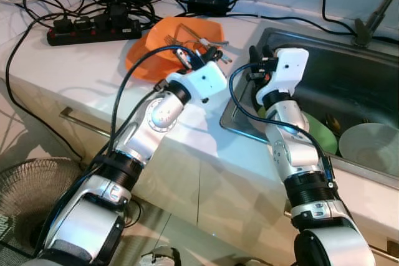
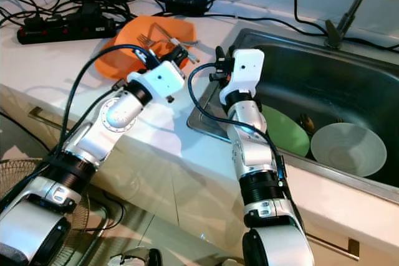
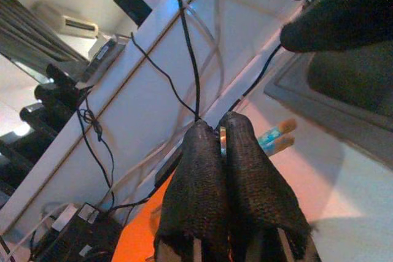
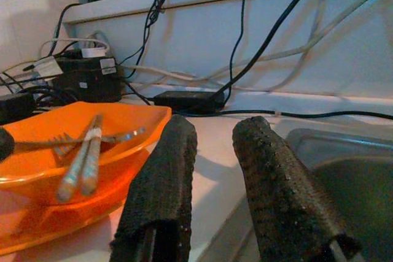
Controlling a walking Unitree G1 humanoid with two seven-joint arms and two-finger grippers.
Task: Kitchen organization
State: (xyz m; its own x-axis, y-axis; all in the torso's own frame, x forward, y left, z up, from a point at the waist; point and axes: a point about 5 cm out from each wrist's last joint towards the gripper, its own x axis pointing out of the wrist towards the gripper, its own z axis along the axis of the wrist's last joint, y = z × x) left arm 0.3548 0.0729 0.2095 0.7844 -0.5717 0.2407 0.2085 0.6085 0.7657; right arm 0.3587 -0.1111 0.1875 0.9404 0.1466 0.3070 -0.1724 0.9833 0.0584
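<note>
Above orange tray [image 1: 156, 42], left gripper [image 3: 222, 145] pinching roughly level metal utensil [image 3: 222, 141].

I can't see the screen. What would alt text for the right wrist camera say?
The right claw, its two black fingers apart, hovers over a white counter beside an orange tray holding a fork and chopsticks. A steel sink lies beside it, cables behind.
</note>
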